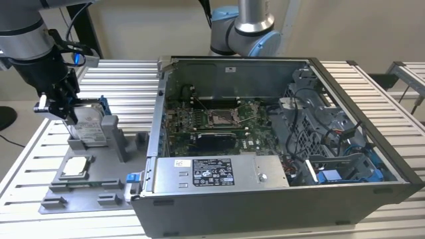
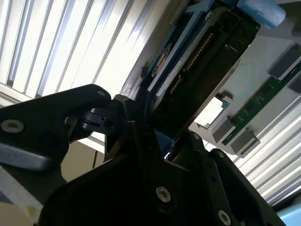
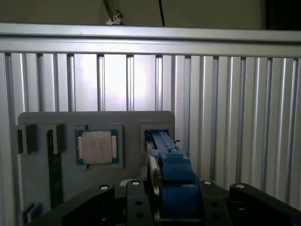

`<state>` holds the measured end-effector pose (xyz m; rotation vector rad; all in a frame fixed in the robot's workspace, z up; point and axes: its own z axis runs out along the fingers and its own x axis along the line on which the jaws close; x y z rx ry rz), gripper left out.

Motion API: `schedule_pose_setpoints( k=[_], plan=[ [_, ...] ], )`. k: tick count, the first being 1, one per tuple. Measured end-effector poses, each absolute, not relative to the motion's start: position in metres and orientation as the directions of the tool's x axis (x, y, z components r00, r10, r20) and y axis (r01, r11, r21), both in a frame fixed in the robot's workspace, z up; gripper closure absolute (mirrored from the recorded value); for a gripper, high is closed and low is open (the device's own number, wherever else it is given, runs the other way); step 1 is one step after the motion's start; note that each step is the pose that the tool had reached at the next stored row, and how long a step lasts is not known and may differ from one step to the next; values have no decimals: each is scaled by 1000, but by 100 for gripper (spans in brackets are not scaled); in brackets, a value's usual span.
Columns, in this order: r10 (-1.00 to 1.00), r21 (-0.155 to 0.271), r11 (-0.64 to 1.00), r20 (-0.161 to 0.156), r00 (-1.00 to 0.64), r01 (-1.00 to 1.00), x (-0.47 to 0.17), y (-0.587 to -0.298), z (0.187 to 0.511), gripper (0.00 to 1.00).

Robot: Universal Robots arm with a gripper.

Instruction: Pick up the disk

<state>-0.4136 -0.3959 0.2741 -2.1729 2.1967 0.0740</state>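
A plain beige wall (image 1: 146, 25) runs across 12 o'clock in the exterior view, evenly lit. Below it the surface (image 1: 375, 107) is a bench of ribbed silver aluminium slats with dark grooves between them, spreading from 9 o'clock through 6 to 3. At 9 o'clock, past its edge, lies a pale floor (image 1: 17, 97) with a black rounded base (image 1: 3, 118) on it. At 2 o'clock stands a second bench (image 1: 410, 74) of the same slats, apart across a gap. A black post (image 1: 85, 22) rises at 11 o'clock. In the first wrist view, a white glare (image 3: 117, 84) lies on the slats, and a raised rail (image 3: 141, 40) edges them.
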Motion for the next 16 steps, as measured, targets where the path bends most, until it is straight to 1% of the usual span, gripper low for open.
schedule_pose_setpoints(
  k=[7,16],
  plan=[
    [-997,-2,-37,-70,37,-999,-414,-396,274,100],
    [-997,-2,-16,-73,16,-1000,-414,-396,274,100]
  ],
)
